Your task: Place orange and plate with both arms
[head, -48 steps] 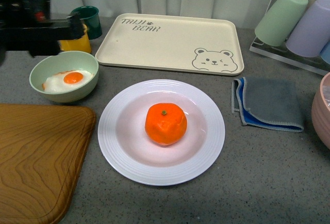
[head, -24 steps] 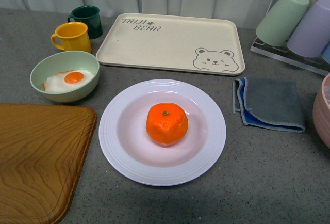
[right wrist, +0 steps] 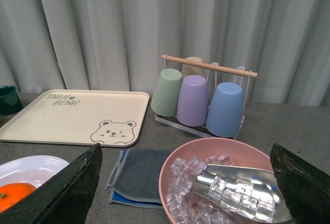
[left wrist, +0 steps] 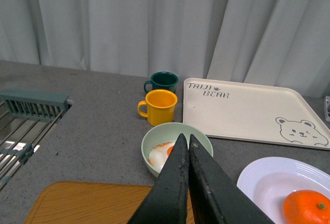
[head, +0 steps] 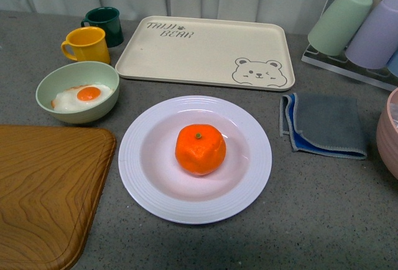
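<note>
1. Hovering well off the counter, my left gripper (left wrist: 186, 139) has its fingers pressed together on nothing, with the pale green bowl (left wrist: 152, 142) beyond its tips.
2. At centre counter, the orange (head: 200, 149) sits stem dot up in the middle of the plate (head: 249, 186), touching nothing else. Neither of my arms shows in the front view.
3. My right gripper (right wrist: 185, 149) hangs empty with its fingers spread wide, and the pink bowl (right wrist: 170, 175) lies beyond them.
4. My judgement is that the placing looks done or nearly so. If the plate must travel further, I would take the rim from opposite sides and lift it level and slowly, because the round fruit would likely roll in the glossy well.
5. Around them, left to right:
   - wooden board (head: 43, 189)
   - green bowl holding a fried egg (head: 87, 94)
   - yellow mug (head: 87, 44)
   - dark green mug (head: 104, 21)
   - bear tray (head: 205, 52) behind the plate
   - folded grey cloth (head: 326, 124) near the plate's right
   - cup rack (head: 348, 65)
   - the pink bowl of ice, with a metal scoop (right wrist: 242, 180) in it
6. The board and the egg bowl crowd my left approach. The cloth and the ice bowl narrow my right.
</note>
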Motion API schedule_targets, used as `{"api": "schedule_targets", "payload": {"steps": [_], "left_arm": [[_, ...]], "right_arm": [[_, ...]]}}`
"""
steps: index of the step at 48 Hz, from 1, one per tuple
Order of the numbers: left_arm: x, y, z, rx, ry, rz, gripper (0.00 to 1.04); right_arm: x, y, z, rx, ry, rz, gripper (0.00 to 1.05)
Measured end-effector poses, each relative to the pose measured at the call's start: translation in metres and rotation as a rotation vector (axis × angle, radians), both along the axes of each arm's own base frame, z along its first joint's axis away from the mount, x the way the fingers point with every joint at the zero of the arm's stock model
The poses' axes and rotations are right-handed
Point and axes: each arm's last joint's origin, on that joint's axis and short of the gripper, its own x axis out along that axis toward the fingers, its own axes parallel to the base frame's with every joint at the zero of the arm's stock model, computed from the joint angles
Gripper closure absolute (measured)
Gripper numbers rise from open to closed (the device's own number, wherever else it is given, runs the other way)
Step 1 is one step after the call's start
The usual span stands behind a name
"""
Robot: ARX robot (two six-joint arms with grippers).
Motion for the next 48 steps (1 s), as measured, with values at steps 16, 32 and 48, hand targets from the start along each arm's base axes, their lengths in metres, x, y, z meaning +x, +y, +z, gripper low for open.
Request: {"api": "schedule_targets", "payload": {"steps": [16,32,48], "left_arm": [[-0.016,0.000,0.005,0.000,-0.016,-0.004,1.01],[-0.027,0.000,0.006,0.000,-0.019,-0.004,1.01],[-0.042,0.000,0.001,0.000,0.003,-0.005,1.01]], "right_arm": [[0.000,0.000,0.000,0.000,0.000,0.000,0.09],[0.000,0.000,0.000,0.000,0.000,0.000,0.09],[0.000,0.000,0.000,0.000,0.000,0.000,0.09]]}}
